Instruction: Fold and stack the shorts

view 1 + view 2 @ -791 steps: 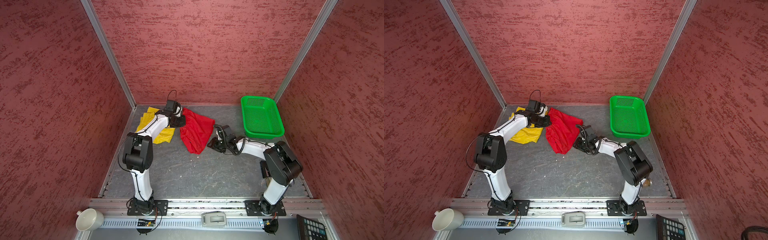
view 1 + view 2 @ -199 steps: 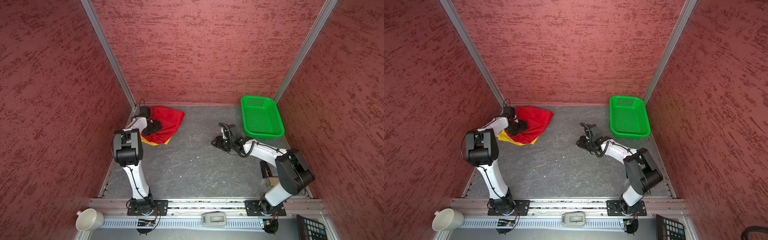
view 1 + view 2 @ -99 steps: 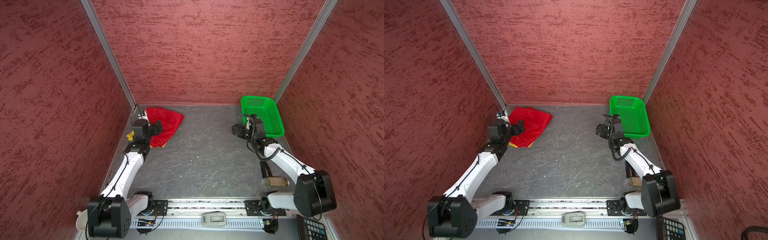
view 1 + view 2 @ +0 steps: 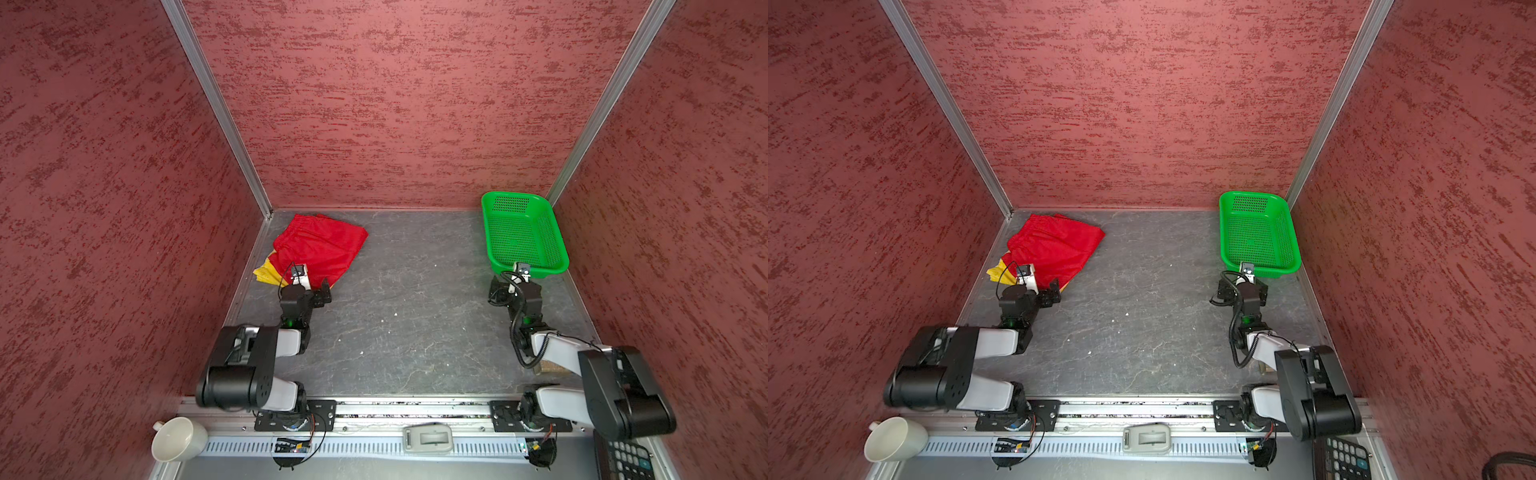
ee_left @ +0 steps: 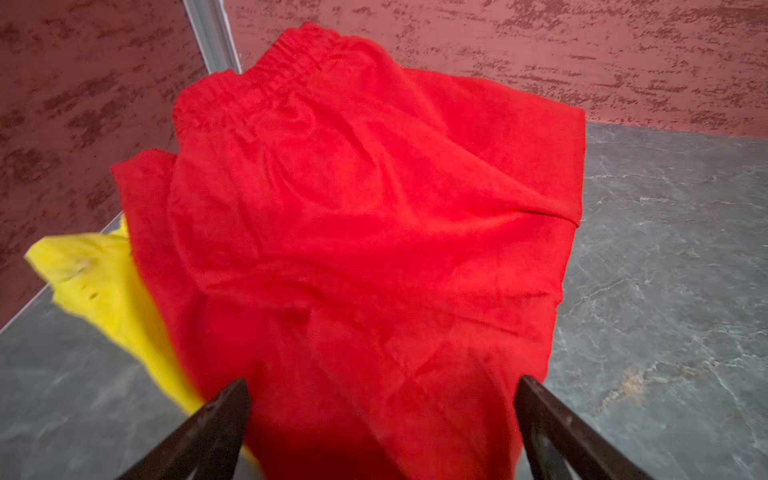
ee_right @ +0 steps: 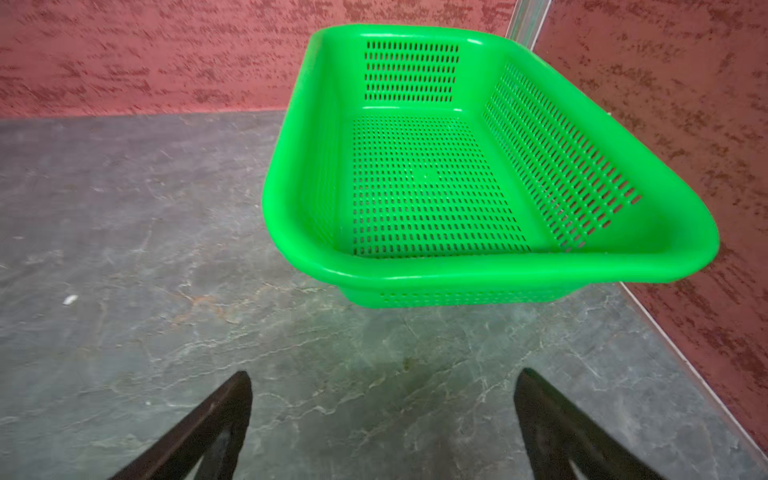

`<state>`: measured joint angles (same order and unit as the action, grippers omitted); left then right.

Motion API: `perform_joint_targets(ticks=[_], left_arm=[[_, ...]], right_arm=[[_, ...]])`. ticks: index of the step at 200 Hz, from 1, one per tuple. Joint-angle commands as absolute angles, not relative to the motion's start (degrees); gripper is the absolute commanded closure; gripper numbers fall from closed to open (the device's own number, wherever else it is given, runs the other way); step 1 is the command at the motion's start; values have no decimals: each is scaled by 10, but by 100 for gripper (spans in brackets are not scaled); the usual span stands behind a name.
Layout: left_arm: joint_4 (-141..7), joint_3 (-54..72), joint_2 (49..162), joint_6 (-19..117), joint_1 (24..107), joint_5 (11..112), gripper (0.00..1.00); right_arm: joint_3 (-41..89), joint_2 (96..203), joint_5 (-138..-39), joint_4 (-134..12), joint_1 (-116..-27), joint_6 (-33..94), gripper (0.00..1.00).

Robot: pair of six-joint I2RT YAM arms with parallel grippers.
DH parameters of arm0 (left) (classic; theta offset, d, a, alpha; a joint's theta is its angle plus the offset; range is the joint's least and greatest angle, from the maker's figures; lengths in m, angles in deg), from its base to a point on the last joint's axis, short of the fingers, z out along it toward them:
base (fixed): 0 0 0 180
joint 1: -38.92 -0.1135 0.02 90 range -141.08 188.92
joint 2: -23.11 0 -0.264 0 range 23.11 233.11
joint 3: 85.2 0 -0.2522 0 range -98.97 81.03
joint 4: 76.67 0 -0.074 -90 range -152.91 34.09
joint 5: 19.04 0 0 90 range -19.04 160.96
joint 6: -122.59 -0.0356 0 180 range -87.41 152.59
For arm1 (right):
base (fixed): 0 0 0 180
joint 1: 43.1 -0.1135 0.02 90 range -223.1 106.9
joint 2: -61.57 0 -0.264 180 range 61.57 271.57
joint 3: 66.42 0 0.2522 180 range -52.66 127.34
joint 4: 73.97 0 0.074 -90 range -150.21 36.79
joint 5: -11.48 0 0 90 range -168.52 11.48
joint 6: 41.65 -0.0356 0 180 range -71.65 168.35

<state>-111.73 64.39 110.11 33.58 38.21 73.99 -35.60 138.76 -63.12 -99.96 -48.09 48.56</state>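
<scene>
Nearest us, by the rail in front of the arm mounts, we saw a white cup (image 4: 178, 438) at the left and a calculator (image 4: 623, 457) at the right corner. Past them, both arms sat folded low over the grey, stone-veined table (image 4: 407, 299). The left gripper (image 5: 382, 380) had its fingers spread wide apart and clamped on nothing. In its wrist view they framed the near hem of the red shorts (image 5: 353, 208), though we could not tell whether the tips brushed the cloth. The right gripper (image 6: 383, 373) was likewise spread wide over bare table, just short of the green perforated basket (image 6: 478, 268). Farther back, in the far left corner of the table, lay the two garments as one pile. The red pair was on top: thin, bright and creased, folded into a rough rectangle, with its gathered elastic waistband turned toward the corner post. Under it lay the yellow shorts (image 5: 99, 282), almost wholly covered — only a crumpled strip poked out along the pile's left and near edge, close to the left wall. The basket stood in the far right corner, near the right wall, well apart from the pile.
</scene>
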Motion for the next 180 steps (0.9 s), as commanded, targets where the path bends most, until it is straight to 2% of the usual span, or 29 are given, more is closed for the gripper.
perform_joint_targets(ticks=[1,18,28,50,61,83,125,180], left_arm=[[-1150,596,1108,352,355,720,1],[-1170,608,1110,351,368,745,0],[-1161,606,1108,347,373,754,1],[-1159,604,1109,344,376,758,1],[-1159,603,1110,340,379,764,1],[-1158,603,1110,340,380,764,1],[-1158,603,1110,340,380,764,1],[-1152,599,1111,342,378,759,1]], right_arm=[[-366,1425,-673,-1204,-470,525,1],[-353,1464,-659,-1219,-462,511,1],[-363,1462,-696,-1226,-442,498,1],[-412,1519,-727,-1382,-428,493,1],[-403,1493,-746,-1319,-427,494,1],[-379,1500,-756,-1285,-421,492,1],[-369,1505,-718,-1277,-417,473,1],[-369,1504,-718,-1274,-417,473,1]])
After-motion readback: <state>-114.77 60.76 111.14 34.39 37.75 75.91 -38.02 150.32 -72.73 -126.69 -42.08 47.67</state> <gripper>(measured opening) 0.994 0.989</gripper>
